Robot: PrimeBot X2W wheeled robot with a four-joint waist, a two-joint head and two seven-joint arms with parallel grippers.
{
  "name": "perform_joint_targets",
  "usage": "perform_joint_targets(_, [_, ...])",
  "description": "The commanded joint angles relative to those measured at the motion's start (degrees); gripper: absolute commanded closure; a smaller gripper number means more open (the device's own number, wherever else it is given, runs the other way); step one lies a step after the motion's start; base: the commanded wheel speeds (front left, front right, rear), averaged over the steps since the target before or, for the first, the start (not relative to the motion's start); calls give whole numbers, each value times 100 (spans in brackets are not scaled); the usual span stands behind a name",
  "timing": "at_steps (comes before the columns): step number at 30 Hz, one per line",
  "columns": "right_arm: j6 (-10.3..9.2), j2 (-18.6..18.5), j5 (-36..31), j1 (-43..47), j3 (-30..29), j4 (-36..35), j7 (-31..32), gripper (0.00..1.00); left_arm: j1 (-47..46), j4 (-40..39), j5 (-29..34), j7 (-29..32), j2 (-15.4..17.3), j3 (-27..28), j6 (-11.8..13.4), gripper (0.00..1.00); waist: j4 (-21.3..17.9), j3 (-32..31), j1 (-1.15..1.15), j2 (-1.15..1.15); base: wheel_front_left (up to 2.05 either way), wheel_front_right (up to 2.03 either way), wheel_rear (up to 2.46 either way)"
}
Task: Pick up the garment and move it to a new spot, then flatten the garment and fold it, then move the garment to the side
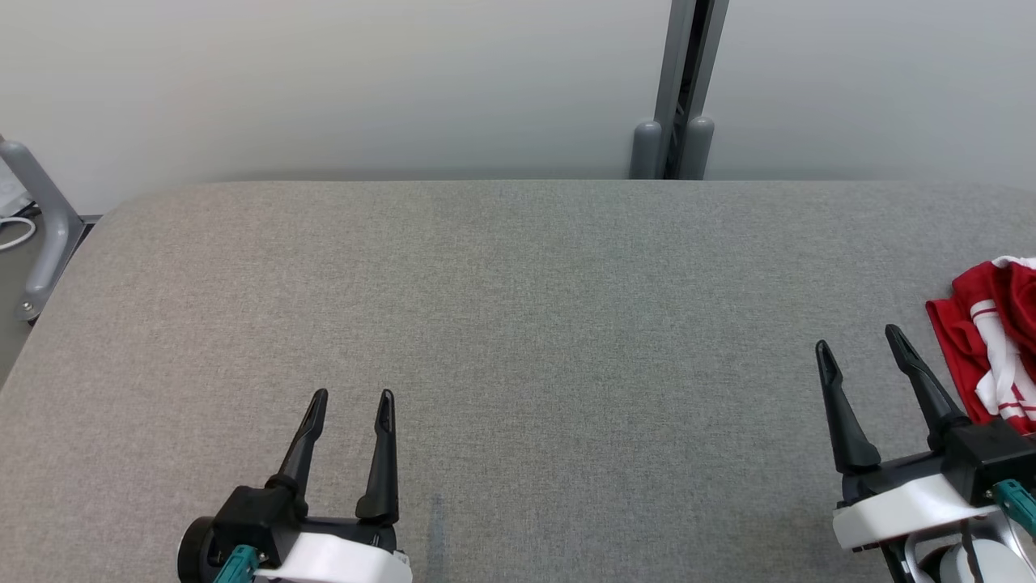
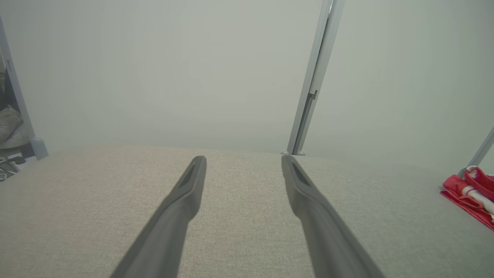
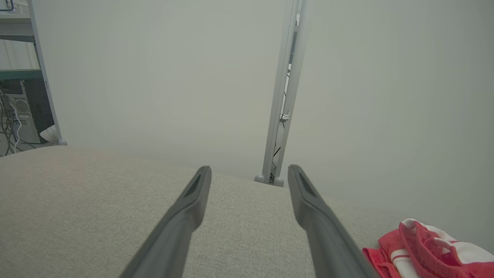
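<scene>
Spanning the head view, the grey cloth-covered counter (image 1: 518, 324) is running up to a pale wall, and a grey post (image 1: 684, 89) is standing upright just behind its far edge. Far to the left of the post, off the counter's corner, a bent grey tube (image 1: 40, 219) is standing beside a white cable (image 1: 18, 233).

Left of the post, on the near side of the counter, the left gripper (image 1: 353, 394) is pointing toward the wall over bare cloth. Its two dark fingers are spread wide and are grasping nothing. In the left wrist view the post is rising just past the right-hand fingertip.

Right of the post, again on the near side, the right gripper (image 1: 858, 338) is tilting slightly leftward. It too is released, its fingers standing well apart with only counter cloth between them. Whether either gripper's fingertips are touching the cloth cannot be told.

Farther right of the post than anything else, the garment (image 1: 987, 340) is lying crumpled on the counter. It is red with white stripes and is being cut off by the picture's right edge. It is sitting just beside the right gripper's outer finger, and in the right wrist view it is showing partly behind that finger.
</scene>
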Motion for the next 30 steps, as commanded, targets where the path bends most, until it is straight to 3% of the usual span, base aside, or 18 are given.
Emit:
perform_joint_targets(1, [-2, -41, 23, 47, -19, 2, -24, 0, 11, 9, -23, -8, 22, 11, 4, 0, 3, 3, 0, 0, 0, 0, 0])
perform_joint_targets(23, [-2, -59, -66, 43, 60, 89, -24, 0, 27, -37, -125, -8, 22, 29, -73, 0, 36, -69, 0, 0, 0, 0, 0])
perform_joint_targets(24, [0, 1, -45, 5, 46, 84, 3, 100, 3, 13, -106, 1, -1, -6, -45, 100, 34, -67, 0, 0, 0, 0, 0])
perform_joint_targets(30, [0, 87, 212, 141, -52, 319, 134, 100, 104, 228, -325, 45, -7, -46, -65, 100, 24, -71, 0, 0, 0, 0, 0])
